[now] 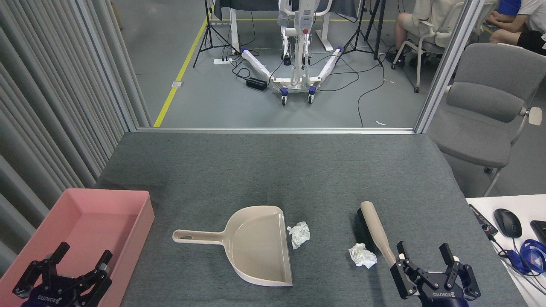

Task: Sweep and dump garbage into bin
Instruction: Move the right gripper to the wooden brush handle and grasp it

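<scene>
Both grippers empty, fingers spread: right gripper (pixel 428 256) w/ brush handle (pixel 377 232) just left of its fingers; left gripper (pixel 81 264) hovers over pink bin (pixel 140 221). Two tissue wads: one (pixel 299 233) touching dustpan (pixel 260 245) lip, other (pixel 362 256) beside the bristles, left of right fingers. Risk: light wads may skid past pan edge if pan unheld. Dustpan long axis runs left-right, mouth toward right fingers, handle toward bin. All on grey counter (pixel 273 170).

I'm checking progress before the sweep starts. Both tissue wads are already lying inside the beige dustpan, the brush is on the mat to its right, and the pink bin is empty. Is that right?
Not quite. In the head view both tissue wads lie on the grey mat, outside the beige dustpan: one at its open edge, one beside the brush. The brush is right of the dustpan, and the pink bin is empty.
</scene>
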Tool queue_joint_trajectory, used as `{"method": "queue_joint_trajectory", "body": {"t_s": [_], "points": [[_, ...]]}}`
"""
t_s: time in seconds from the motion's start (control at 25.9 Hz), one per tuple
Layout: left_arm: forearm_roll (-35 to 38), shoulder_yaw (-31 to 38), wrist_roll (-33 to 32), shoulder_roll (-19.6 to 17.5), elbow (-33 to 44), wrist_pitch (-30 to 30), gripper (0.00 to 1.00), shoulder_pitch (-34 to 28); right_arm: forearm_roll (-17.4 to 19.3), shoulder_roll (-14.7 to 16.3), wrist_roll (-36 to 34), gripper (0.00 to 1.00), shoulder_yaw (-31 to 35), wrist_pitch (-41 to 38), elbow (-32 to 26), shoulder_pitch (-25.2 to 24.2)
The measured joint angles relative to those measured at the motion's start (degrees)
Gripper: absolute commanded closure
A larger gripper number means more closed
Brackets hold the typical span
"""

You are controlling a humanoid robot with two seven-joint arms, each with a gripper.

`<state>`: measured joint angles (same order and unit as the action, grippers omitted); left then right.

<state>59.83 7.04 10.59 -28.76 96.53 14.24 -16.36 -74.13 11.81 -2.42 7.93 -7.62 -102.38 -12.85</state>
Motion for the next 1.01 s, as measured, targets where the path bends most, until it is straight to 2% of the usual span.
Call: {"method": "queue_joint_trajectory", "body": {"t_s": [0.66,0.85,1.01], "points": [[-0.8,0.7,0.6,-0.2,0.0,-1.6,0.0,-0.3,0.0,-1.3,0.2,0.02,-0.1,0.5,-0.2,-0.1],[-0.8,0.7,0.8,-0.2,0.0,-1.1,0.0,-0.3,-0.9,-2.4,0.0,0.02,-0.3,1.2,-0.1,-0.1],[-0.8,0.7,0.7,-0.1,0.0,-0.9,0.0,-0.3,-3.1,-2.9,0.0,0.02,-0.9,1.4,0.2,-0.2]]}}
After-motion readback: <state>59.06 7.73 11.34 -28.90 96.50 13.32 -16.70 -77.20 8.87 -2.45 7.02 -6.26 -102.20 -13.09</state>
